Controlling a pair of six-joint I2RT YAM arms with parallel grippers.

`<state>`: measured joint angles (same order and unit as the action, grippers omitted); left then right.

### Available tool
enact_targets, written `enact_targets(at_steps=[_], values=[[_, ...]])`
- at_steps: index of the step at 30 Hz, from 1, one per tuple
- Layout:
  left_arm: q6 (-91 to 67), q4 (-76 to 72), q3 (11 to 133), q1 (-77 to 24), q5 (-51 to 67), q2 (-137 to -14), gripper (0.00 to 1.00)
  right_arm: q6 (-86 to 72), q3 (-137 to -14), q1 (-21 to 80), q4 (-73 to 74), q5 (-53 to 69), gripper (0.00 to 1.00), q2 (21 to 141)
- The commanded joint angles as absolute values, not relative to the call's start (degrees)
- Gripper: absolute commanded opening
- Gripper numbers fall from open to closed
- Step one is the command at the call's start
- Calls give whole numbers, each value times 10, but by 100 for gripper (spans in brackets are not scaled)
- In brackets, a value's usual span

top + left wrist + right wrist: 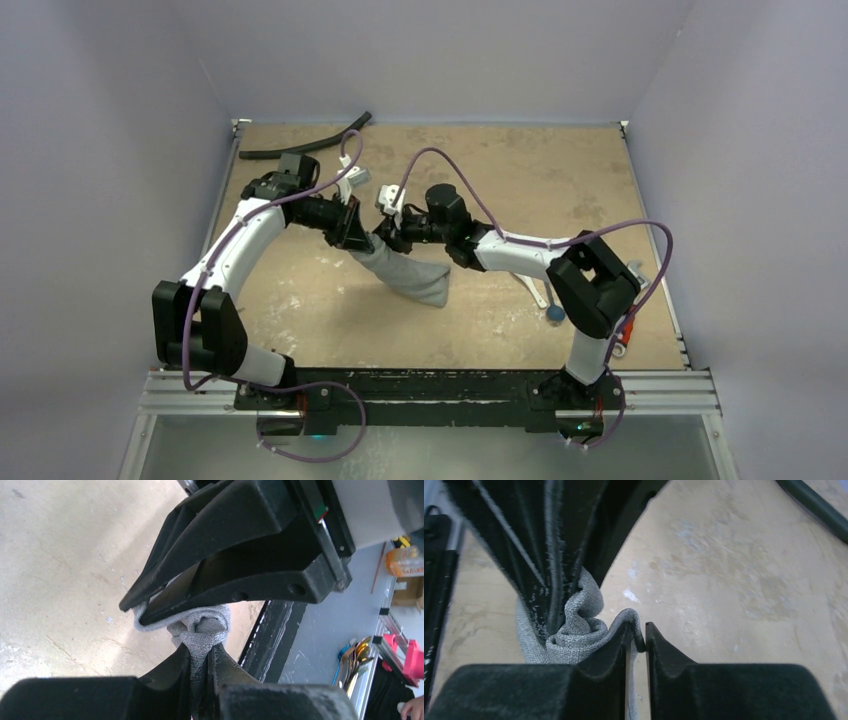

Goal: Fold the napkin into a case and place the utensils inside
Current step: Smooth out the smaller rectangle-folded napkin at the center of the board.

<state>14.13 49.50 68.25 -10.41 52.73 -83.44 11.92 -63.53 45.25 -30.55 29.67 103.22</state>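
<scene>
The left tool [358, 238] is clamped on a bunched top corner of the napkin [415, 275]; its own camera shows grey cloth squeezed between both fingers. The right tool [388, 238] meets it tip to tip. Its jaws stand a thin slit apart with the napkin's hem hooked over one fingertip [614, 655]; whether it pinches the cloth I cannot tell.

Counted: two tools, one napkin, one white spoon [537, 291], one blue-ended stick [553, 313], one black hose [300, 148], one red-handled wrench [622, 338].

Only the top view shows the napkin hanging from the tools as a bunched sleeve over the middle of the worktop [500, 180]. It also shows the spoon and stick lying beside the right arm, well apart from the cloth. Only the wrist views show the twisted roll of hem at the jaws.
</scene>
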Motion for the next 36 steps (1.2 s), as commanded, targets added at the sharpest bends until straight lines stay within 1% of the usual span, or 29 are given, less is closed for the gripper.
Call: enact_targets(at_steps=[1, 4, 7, 10, 13, 17, 18, 19, 20, 21, 22, 24, 26, 30, 33, 36], values=[[206, 526, 713, -113, 566, -817, 0, 49, -626, 440, -412, 459, 24, 1027], [225, 532, 720, -115, 550, -816, 0, -26, -603, 421, -493, 529, 27, 1028], [234, 532, 721, -117, 529, -812, 0, -74, -587, 411, -543, 571, 36, 1034], [236, 521, 722, -118, 511, -809, 0, -77, -600, 412, -526, 589, 41, 1050], [227, 506, 721, -118, 498, -809, 0, -105, -612, 412, -539, 601, 44, 1074], [175, 473, 699, -117, 507, -812, 0, -111, -674, 413, -478, 608, 47, 1131], [158, 463, 687, -115, 507, -812, 0, -117, -686, 413, -471, 615, 48, 1146], [145, 456, 674, -112, 512, -812, 0, -127, -696, 413, -469, 615, 53, 1158], [138, 453, 661, -108, 519, -810, 0, -134, -704, 412, -462, 611, 60, 1170], [132, 450, 651, -105, 523, -810, 0, -139, -712, 412, -448, 600, 91, 1180], [128, 448, 642, -100, 527, -809, 0, -135, -720, 411, -426, 579, 98, 1184], [116, 442, 629, -85, 540, -806, 0, -105, -726, 404, -383, 522, 99, 1182], [100, 436, 620, -75, 548, -806, 0, -105, -720, 388, -372, 471, 99, 1170], [48, 397, 594, -54, 560, -806, 0, -124, -686, 324, -377, 433, 99, 1121], [6, 350, 572, -41, 575, -809, 0, -117, -648, 288, -383, 467, 99, 1079], [-25, 321, 566, -36, 582, -808, 0, -127, -608, 269, -431, 561, 99, 1062]])
